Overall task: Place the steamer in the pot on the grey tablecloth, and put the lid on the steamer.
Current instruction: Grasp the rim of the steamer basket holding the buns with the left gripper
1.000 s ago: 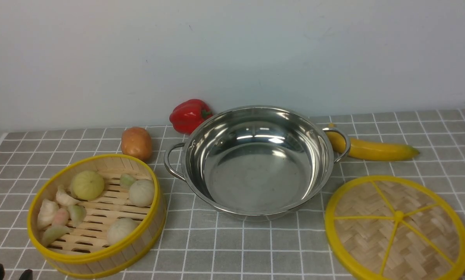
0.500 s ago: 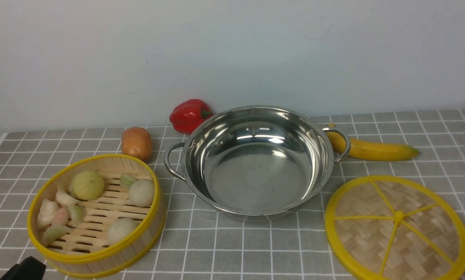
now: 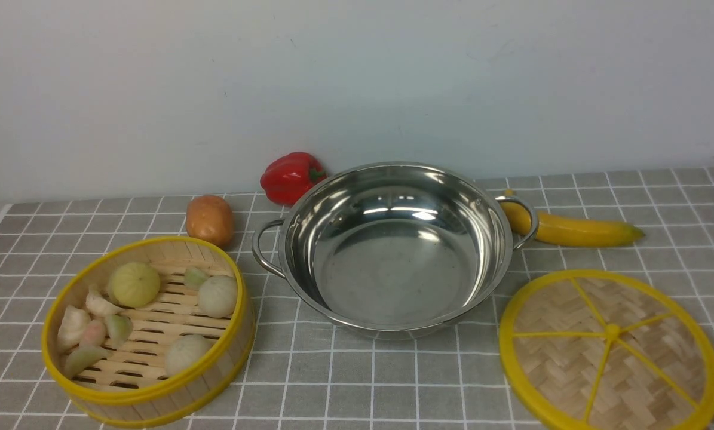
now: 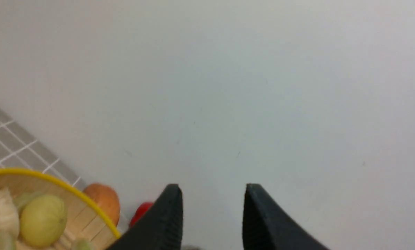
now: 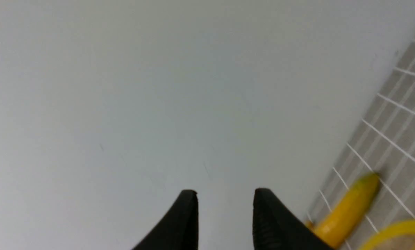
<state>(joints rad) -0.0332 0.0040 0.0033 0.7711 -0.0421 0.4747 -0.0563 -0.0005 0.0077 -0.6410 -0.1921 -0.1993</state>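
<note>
The steamer [image 3: 216, 379], holding several buns and dumplings, sits on the grey tablecloth [image 3: 357, 382] at the front left. Empty and shiny, the pot [image 3: 392, 280] stands in the middle, just right of it. The lid [image 3: 610, 349] lies flat at the front right. Neither gripper shows in the front view. In the left wrist view my left gripper [image 4: 212, 187] is open and empty, held back from the steamer's rim [image 4: 73, 194]. My right gripper [image 5: 225, 191] is open and empty too, with the lid's rim [image 5: 395, 231] off to one side.
A red pepper [image 3: 291, 176] and a potato [image 3: 210, 220] lie behind the steamer, near the wall. A banana [image 3: 572, 230] lies behind the pot's right handle. The cloth's left edge runs at the far left.
The left gripper's black tip, seen at the bottom left corner of the front view, has dropped out of that view. Nothing on the cloth has moved.
</note>
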